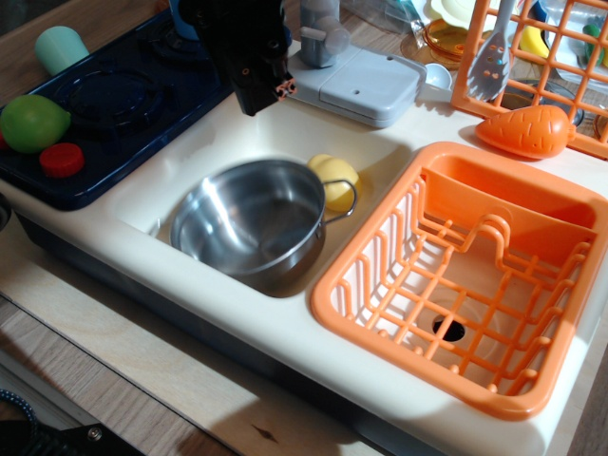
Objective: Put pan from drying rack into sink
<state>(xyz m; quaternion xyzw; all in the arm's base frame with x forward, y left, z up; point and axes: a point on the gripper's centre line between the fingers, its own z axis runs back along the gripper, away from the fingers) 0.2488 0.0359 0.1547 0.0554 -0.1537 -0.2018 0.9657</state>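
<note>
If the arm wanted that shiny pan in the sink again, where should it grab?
Probably the pan's near-left rim, from above: it sits tilted in the sink, that edge stands clear, while the yellow lemon crowds the right wire handle.

**Warm Light Over a Toy Kitchen**

A pale wooden table (123,370) is carrying the whole cream play-kitchen unit, its grain running along the near edge. Bright light is falling from the upper right, throwing a glowing patch near the front of the wood and casting hard shadows leftward. A dark-blue stovetop (114,104) is sitting at the far left. At the back, brown wood is showing behind the set. A dark cable (19,408) is curling at the lower left corner, partly cut off.
</note>
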